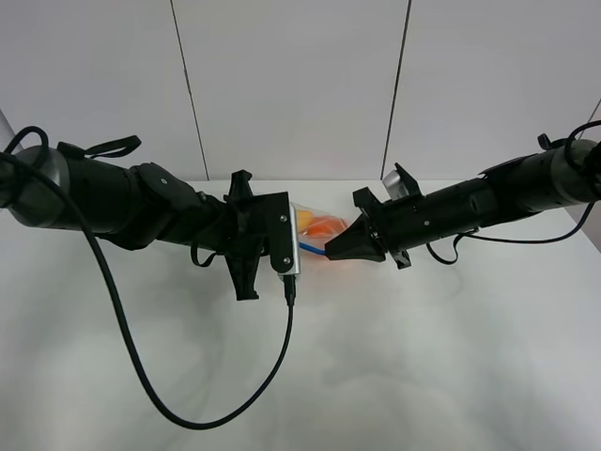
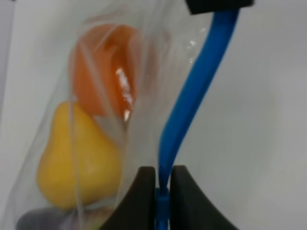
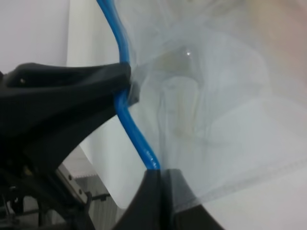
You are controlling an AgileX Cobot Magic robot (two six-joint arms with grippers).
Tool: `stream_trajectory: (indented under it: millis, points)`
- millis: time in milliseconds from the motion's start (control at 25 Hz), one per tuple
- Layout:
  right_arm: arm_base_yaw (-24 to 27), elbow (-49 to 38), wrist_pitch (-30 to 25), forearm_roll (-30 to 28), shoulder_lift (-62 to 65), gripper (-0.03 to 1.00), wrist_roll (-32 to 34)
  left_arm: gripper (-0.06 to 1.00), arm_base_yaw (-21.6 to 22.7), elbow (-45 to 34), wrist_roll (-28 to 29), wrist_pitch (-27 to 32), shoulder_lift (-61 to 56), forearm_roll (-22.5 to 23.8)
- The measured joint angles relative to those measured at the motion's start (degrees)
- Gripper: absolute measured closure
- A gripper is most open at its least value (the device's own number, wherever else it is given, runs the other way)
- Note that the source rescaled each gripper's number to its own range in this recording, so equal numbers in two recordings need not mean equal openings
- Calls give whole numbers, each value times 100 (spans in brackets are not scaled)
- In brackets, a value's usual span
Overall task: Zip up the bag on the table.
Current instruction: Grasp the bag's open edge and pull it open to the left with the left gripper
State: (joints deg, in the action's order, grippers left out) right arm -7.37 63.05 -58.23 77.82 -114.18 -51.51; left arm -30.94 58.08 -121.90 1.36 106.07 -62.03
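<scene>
The bag (image 1: 324, 226) is held between both grippers over the far middle of the bench (image 1: 423, 357). The left gripper (image 2: 163, 173) is clamped on the blue strip (image 2: 192, 91). The right gripper (image 3: 160, 173) is clamped on the same strip further along. A pear (image 2: 72, 158) and an orange (image 2: 103, 67) show through the film.

Left claw (image 2: 163, 173) and right claw (image 3: 160, 176) hem the bag (image 1: 325, 228); a black cable (image 1: 199, 427) loops across the open near table (image 1: 451, 376).

exterior high camera looks down on the table (image 1: 423, 376) from afar; wrist cameras face each other, close on the bag (image 2: 148, 52) at its blue strip (image 2: 192, 96), shared by all views.
</scene>
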Motion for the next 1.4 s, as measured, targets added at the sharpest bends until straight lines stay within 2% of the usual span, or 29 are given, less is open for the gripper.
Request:
stream_trajectory:
  millis: [200, 680, 1000, 1400]
  points:
    - [0, 2, 38, 99, 0, 97, 19, 94, 169, 0, -13, -358, 0, 82]
    - [0, 30, 67, 130, 0, 97, 68, 94, 568, 0, -24, -1156, 0, 908]
    - [0, 30, -44, 99, 0, 97, 86, 94, 1165, 0, -24, -1264, 0, 1547]
    - [0, 30, -200, 38, 0, 97, 86, 94, 1907, 0, -24, -1414, 0, 2020]
